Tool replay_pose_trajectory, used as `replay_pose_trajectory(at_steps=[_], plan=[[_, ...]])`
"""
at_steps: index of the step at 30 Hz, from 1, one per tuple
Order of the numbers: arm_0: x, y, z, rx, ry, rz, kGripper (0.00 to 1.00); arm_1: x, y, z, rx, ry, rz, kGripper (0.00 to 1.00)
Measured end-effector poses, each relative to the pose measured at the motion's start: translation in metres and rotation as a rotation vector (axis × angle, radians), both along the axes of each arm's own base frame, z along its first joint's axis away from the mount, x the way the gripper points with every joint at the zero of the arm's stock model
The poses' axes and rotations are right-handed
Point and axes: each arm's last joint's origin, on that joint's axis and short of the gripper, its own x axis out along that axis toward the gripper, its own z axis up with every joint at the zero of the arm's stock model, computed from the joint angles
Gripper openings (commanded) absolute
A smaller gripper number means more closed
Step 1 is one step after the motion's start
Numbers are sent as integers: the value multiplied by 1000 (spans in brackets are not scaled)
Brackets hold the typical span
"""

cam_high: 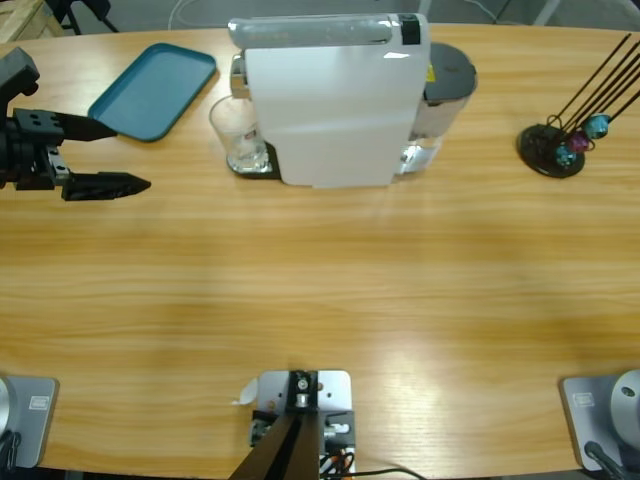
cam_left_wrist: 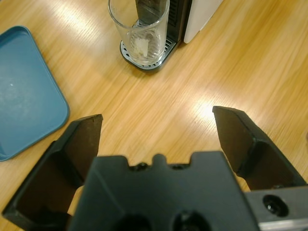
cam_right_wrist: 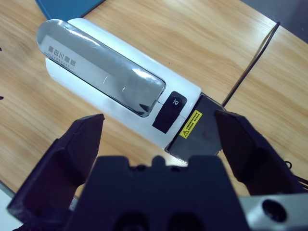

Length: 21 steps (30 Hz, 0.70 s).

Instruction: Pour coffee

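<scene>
The empty glass point(cam_high: 237, 135) stands on the drip tray of the white coffee machine point(cam_high: 330, 100). The left claw point(cam_high: 95, 155) is wide open and faces the glass, probably to grasp it. The right claw point(cam_right_wrist: 159, 139), also open and empty, hangs above the machine.

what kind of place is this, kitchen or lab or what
Probably a lab or office set up as a coffee corner: a long wooden table with a capsule coffee machine, a glass under its spout, a capsule rack and a teal tray.
</scene>
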Motion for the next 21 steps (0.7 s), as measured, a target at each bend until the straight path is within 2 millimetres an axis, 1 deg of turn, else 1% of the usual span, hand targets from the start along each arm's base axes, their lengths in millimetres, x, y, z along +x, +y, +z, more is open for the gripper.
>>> replay_pose_trajectory(at_steps=[4,7,10,13,15,17,21], plan=[[0,0,3,-6,-10,-1,1000,0,0,-1,-3,3,0,1000],[2,-1,9,-16,-28,-1,1000,-1,-1,-1,-8,10,0,1000],[3,-2,12,-24,-34,-5,1000,-12,-9,8,-2,6,2,1000],[3,-3,12,-32,-32,-13,1000,-38,-27,26,35,-9,19,1000],[3,-3,13,-36,-30,-17,1000,-58,-41,28,48,-1,33,1000],[2,-3,14,-43,-34,-21,1000,-75,-54,22,55,4,41,1000],[0,-3,19,-68,-38,-32,1000,-106,-74,-5,95,-16,64,1000]])
